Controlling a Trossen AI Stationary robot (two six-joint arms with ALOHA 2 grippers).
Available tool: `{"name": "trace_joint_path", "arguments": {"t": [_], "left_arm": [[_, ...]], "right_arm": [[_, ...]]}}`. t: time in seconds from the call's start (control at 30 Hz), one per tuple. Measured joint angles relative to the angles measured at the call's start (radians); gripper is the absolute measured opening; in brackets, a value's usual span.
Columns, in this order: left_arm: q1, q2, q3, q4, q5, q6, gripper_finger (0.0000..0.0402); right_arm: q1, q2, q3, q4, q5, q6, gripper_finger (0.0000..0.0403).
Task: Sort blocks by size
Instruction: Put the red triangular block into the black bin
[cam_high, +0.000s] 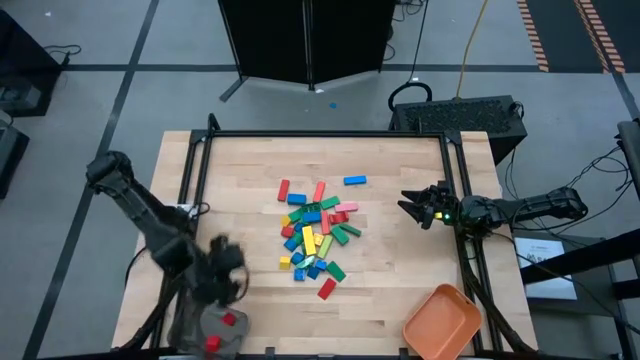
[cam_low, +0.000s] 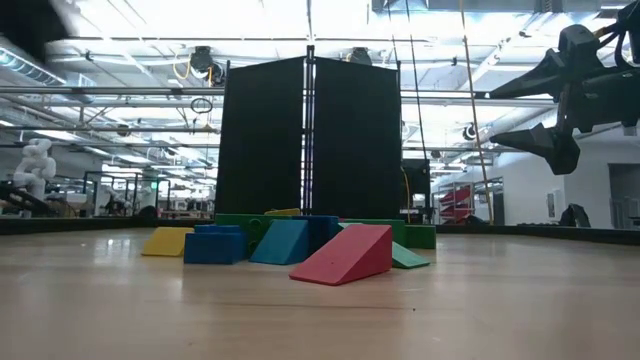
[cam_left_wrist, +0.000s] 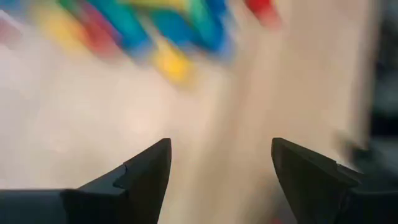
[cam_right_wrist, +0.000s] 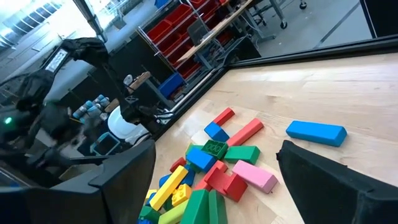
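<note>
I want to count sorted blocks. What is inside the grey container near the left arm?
In the grey container, two red blocks show. The left gripper above hides part of it, so more may lie unseen.

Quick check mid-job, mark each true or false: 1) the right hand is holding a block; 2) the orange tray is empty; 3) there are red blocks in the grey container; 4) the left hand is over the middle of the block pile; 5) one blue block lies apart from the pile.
1) False: the right hand is open and empty, held above the table's right side.
2) True: the orange tray holds nothing.
3) True: red blocks lie in the grey container.
4) False: the left hand is at the front left, near the container, jaws apart.
5) True: the blue block lies behind the pile.
</note>
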Motion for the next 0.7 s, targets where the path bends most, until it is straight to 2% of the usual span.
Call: {"name": "trace_joint_path", "arguments": {"t": [0.07,0.17,0.33,0.53,0.7], "left_arm": [[0.089,-0.007,-0.01,0.002,-0.122,0.13,0.0278],[0.238,-0.001,-0.05,0.075,-0.154,0.321,0.0278],[0.42,0.02,-0.171,0.361,0.004,0.64,0.0278],[0.567,0.033,-0.264,0.493,0.123,0.809,0.0278],[0.644,0.035,-0.317,0.633,0.299,0.914,0.0278]], "right_arm": [[0.0,0.0,0.0,0.0,-0.002,-0.008,0.0329],[0.0,0.0,0.0,0.0,-0.003,-0.027,0.0329],[0.0,0.0,0.0,0.0,-0.004,-0.044,0.0329],[0.0,0.0,0.0,-0.001,-0.004,-0.045,0.0329],[0.0,0.001,0.0,-0.001,-0.004,-0.049,0.0329]]}}
